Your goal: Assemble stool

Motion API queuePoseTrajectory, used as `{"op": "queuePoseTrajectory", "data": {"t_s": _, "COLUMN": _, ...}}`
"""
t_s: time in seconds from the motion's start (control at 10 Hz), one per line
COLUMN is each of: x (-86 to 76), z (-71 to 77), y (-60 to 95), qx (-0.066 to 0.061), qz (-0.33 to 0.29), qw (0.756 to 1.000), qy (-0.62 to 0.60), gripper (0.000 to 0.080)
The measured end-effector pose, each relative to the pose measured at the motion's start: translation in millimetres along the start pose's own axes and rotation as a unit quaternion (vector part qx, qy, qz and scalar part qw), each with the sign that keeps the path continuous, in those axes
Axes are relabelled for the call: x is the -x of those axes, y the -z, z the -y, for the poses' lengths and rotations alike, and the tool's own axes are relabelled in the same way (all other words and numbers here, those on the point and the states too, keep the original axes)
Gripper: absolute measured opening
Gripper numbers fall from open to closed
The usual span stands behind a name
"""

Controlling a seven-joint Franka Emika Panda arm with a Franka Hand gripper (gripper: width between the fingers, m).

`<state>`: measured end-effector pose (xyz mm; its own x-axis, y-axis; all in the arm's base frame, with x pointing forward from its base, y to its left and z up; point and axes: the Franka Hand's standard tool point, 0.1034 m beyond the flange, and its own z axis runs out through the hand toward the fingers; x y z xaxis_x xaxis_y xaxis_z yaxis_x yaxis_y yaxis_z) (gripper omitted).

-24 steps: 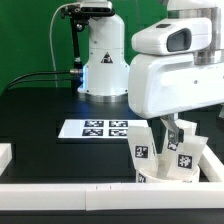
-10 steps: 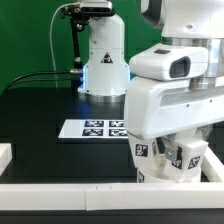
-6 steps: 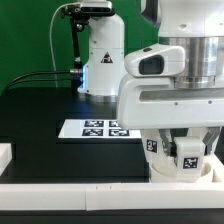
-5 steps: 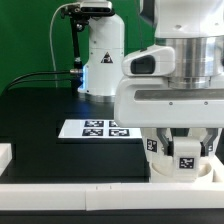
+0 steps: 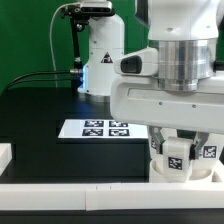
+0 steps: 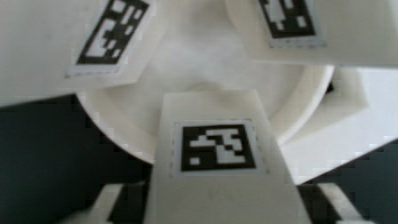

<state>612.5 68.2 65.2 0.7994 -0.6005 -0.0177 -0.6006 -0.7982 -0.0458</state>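
The white stool seat (image 5: 163,172) lies at the front right, against the front rail. Three tagged white legs stand on it. My gripper (image 5: 177,150) hangs straight above the seat, and its jaws are shut on the middle leg (image 5: 176,155). The other two legs (image 5: 208,152) (image 5: 157,146) lean beside it. In the wrist view the held leg (image 6: 217,140) runs between my two fingers (image 6: 111,202), above the round seat (image 6: 125,110). The other two legs (image 6: 111,35) (image 6: 288,20) show farther away. The joint between the leg and the seat is hidden.
The marker board (image 5: 98,129) lies on the black table at the exterior view's left of the stool. A white rail (image 5: 70,186) runs along the front edge, and another rail end (image 5: 4,155) is at the left. The robot base (image 5: 100,55) stands behind.
My hand has turned about its vertical axis over the stool and sunk a little. The leg in my jaws has turned with it. The seat has shifted a little to the right.
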Motion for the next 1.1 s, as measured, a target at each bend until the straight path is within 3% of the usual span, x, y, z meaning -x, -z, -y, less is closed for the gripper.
{"op": "queuePoseTrajectory", "data": {"t_s": 0.3, "x": -0.2, "z": -11.4, "y": -0.6, "qx": 0.005, "qz": 0.004, "qw": 0.982, "qy": -0.188, "gripper": 0.0333}}
{"op": "queuePoseTrajectory", "data": {"t_s": 0.6, "x": 1.2, "z": -14.6, "y": -1.0, "qx": 0.008, "qz": 0.001, "qw": 0.969, "qy": -0.246, "gripper": 0.0333}}
{"op": "queuePoseTrajectory", "data": {"t_s": 0.7, "x": 1.3, "z": -14.5, "y": -1.2, "qx": 0.008, "qz": 0.001, "qw": 0.970, "qy": -0.243, "gripper": 0.0568}}
{"op": "queuePoseTrajectory", "data": {"t_s": 0.8, "x": 1.0, "z": -14.5, "y": -0.4, "qx": 0.007, "qz": 0.001, "qw": 0.970, "qy": -0.241, "gripper": 0.0568}}
{"op": "queuePoseTrajectory", "data": {"t_s": 0.9, "x": -2.0, "z": -14.4, "y": 7.2, "qx": 0.001, "qz": 0.000, "qw": 0.972, "qy": -0.233, "gripper": 0.0624}}
{"op": "queuePoseTrajectory", "data": {"t_s": 1.1, "x": -12.1, "z": -15.5, "y": 31.2, "qx": -0.022, "qz": -0.001, "qw": 0.974, "qy": -0.225, "gripper": 0.0645}}
